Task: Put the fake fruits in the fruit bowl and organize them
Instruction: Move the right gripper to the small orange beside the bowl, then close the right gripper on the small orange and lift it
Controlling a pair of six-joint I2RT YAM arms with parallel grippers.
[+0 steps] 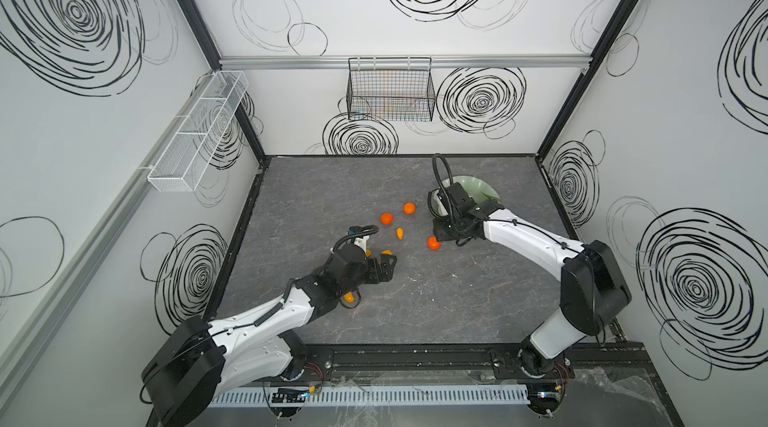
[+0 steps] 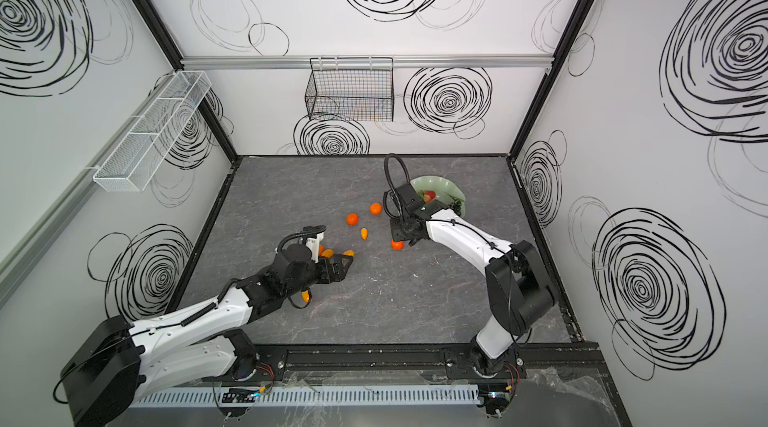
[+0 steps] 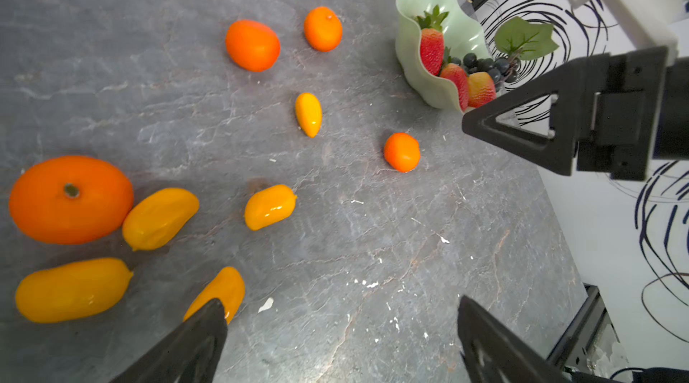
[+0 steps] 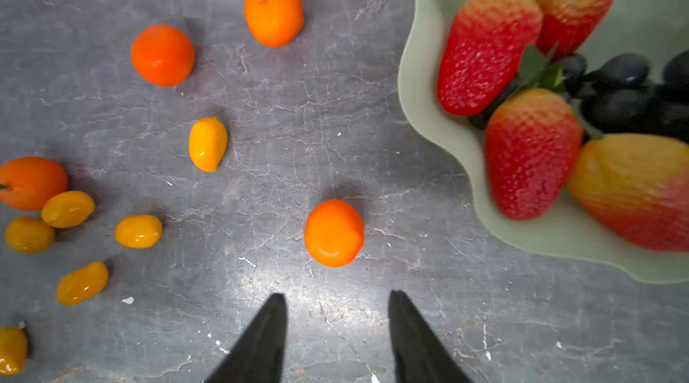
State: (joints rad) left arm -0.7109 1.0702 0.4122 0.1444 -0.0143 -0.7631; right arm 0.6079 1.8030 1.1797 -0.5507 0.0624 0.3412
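Tangerine [image 4: 333,233] just beyond right pincer [image 4: 337,294]

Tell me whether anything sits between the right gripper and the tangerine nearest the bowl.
Nothing visible does. In the right wrist view the tangerine lies on bare table just ahead of the right gripper, whose fingers stand apart and empty. The fruit bowl lies clear of that path.

Strawberries [image 4: 488,49] in bowl [image 4: 417,64], tangerines [image 4: 333,232] outside

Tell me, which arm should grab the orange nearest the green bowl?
Probably right. The right gripper hangs open just beside that tangerine, near the bowl. The left gripper is farther off, among the kumquats.
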